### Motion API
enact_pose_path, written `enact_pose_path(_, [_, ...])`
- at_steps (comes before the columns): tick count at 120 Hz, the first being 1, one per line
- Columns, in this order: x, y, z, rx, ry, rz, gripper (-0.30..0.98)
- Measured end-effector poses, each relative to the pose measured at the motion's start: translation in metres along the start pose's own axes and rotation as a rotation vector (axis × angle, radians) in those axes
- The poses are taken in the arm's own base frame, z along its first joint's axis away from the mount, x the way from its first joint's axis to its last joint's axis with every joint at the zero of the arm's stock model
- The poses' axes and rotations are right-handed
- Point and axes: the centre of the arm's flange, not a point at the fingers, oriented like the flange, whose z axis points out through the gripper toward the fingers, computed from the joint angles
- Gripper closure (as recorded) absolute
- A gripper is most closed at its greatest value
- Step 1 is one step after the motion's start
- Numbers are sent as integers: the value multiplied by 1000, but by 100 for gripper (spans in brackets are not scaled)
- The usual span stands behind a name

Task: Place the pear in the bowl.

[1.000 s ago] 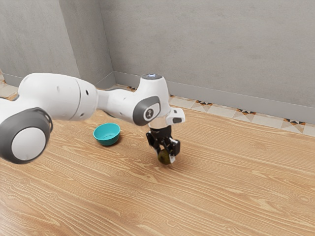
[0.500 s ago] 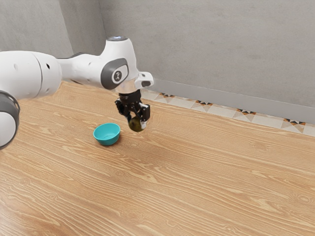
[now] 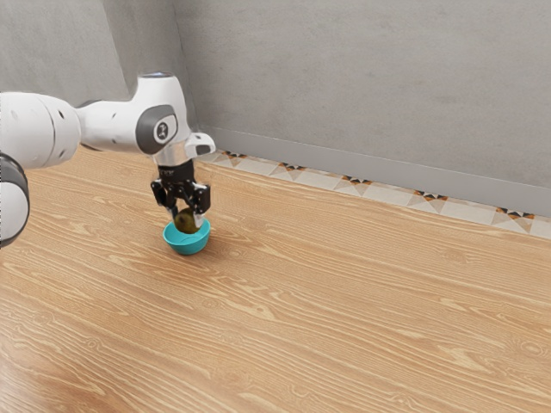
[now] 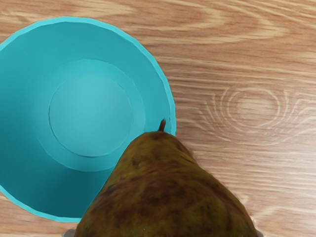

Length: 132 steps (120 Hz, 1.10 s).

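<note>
fingers grasp the pear from two sides, holding it at the mouth of the bowl; in the wrist view it overlaps the rim, off centre. the bowl sits upright on the tabletop. picking up looks done; centring, lowering and letting go seem left.

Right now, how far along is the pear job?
Done, it seems: the pear is picked up, held between the fingers of the tool. In hand: placing it; the tool is at the bowl, and from the wrist the pear overlaps the rim while the bowl's bottom is bare. Left: probably centering, lowering if needed, then letting go.
</note>
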Motion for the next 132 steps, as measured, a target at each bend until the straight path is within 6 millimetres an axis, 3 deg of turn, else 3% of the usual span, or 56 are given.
enact_pose_path(10, [0,-14,12,-1,-20,-13,38])
enact_pose_path(25, [3,-27,11,12,-16,-18,38])
enact_pose_path(47, [19,-39,1,30,12,-18,38])
enact_pose_path(68, [30,-42,10,35,2,-13,39])
enact_pose_path(93, [31,-41,15,28,-6,-7,17])
enact_pose_path(120, [25,-30,-6,51,8,25,6])
enact_pose_path(132, [-7,-14,-32,45,-9,47,4])
